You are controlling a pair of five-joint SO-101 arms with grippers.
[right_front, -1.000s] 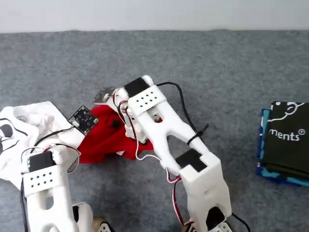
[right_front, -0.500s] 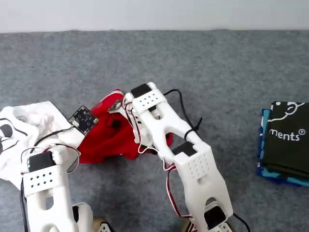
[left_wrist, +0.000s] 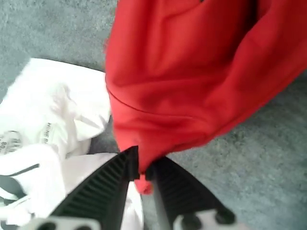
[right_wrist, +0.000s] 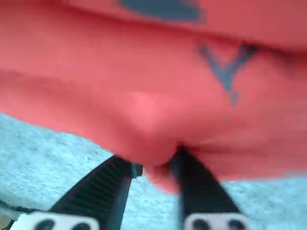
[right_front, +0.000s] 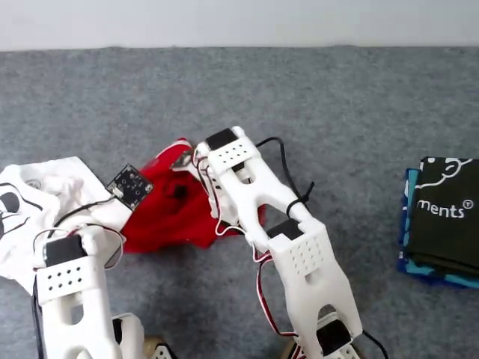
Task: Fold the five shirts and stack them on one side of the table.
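Note:
A crumpled red shirt [right_front: 171,213] lies left of the table's middle, and the left arm holds it. My left gripper [left_wrist: 142,173] is shut on a lower edge of the red shirt [left_wrist: 192,76], near its left side in the high view. My right gripper [right_wrist: 154,173] is closing on a fold of the red shirt [right_wrist: 153,96] bearing a dark print. The right arm [right_front: 247,187] covers the cloth's right part from above. A white shirt [right_front: 34,202] with black print lies bunched at the left edge; the white shirt [left_wrist: 53,120] sits just beside the left gripper.
A stack of folded shirts [right_front: 443,221], dark on top of blue, sits at the table's right edge. Grey cloth covers the table [right_front: 352,112]. Wires run along both arms above the red shirt.
The right arm has come down onto the red shirt. The left arm has hardly moved.

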